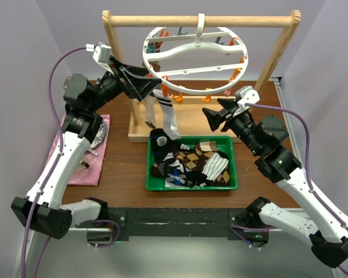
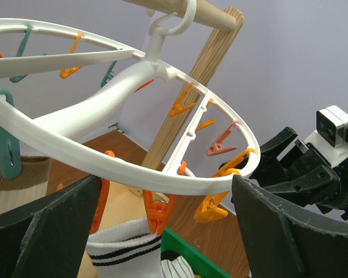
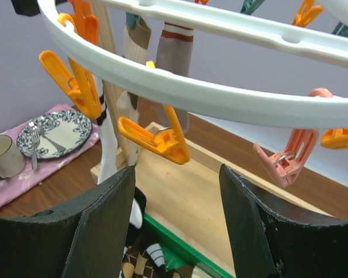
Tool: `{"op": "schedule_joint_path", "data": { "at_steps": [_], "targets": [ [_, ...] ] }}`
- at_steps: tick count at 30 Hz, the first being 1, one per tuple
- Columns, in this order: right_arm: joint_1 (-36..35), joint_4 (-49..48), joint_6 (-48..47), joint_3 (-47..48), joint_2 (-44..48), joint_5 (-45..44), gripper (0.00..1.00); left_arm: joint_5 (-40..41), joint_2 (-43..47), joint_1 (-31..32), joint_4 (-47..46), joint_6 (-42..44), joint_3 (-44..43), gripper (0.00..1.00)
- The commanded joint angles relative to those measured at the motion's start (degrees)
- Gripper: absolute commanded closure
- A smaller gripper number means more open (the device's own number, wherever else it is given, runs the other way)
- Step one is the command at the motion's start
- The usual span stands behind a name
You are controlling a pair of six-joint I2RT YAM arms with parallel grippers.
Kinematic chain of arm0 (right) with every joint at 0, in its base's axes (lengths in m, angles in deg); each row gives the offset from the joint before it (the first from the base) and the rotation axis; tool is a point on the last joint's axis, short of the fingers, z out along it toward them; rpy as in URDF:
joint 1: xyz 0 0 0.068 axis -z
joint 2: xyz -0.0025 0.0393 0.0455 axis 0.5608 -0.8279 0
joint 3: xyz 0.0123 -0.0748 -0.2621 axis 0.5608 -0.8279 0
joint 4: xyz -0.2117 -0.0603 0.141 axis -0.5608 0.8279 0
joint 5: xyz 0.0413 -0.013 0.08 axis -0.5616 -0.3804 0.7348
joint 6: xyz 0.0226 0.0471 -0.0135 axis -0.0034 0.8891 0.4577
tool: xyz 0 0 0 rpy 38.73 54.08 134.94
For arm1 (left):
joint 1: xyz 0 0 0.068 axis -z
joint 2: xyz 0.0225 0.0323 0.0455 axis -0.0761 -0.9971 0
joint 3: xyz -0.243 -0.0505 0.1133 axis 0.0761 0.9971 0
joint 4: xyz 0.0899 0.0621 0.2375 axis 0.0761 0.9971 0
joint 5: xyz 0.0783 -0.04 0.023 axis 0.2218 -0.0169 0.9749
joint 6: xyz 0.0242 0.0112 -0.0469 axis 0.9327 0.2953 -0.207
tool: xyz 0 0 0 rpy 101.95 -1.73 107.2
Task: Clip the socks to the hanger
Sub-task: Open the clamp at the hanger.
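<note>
Just above the spread, empty left fingers (image 2: 49,231) and right fingers (image 3: 98,226), the hanger (image 3: 191,92) ring.

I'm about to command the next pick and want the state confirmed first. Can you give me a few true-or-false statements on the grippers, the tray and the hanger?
1. The left gripper and right gripper are both open and hold nothing. True.
2. The green tray is empty. False: several socks lie in the green tray.
3. A striped sock, white with black bands, hangs from the hanger. True.
4. The hanger lies flat on the table. False: it hangs from the wooden bar.
</note>
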Motion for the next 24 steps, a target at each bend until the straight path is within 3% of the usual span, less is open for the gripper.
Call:
{"op": "schedule_joint_path", "data": {
  "at_steps": [1, 12, 15, 20, 24],
  "targets": [
    [0.1, -4.9, -0.7, 1.5, 0.5, 1.4, 0.37, -1.2, 0.8, -0.3, -3.9, -0.6, 0.4, 0.00],
    [0.1, -8.4, -1.3, 0.7, -1.4, 2.8, 0.46, -2.8, 0.5, -0.3, -4.8, -2.6, 0.9, 0.00],
    [0.0, -9.4, -0.8, 1.0, -2.6, 3.8, 0.53, -4.0, 0.6, -0.3, -5.4, -3.9, 1.2, 0.00],
    [0.0, -10.4, -0.4, 1.2, -4.3, 4.7, 0.75, -7.3, 2.3, -0.3, -5.1, -6.5, 2.5, 0.00],
    [0.1, -10.2, 0.1, 1.6, -4.6, 6.0, 0.89, -9.6, 4.9, -0.3, -0.2, -5.5, 2.8, 0.00]
  ]
}}
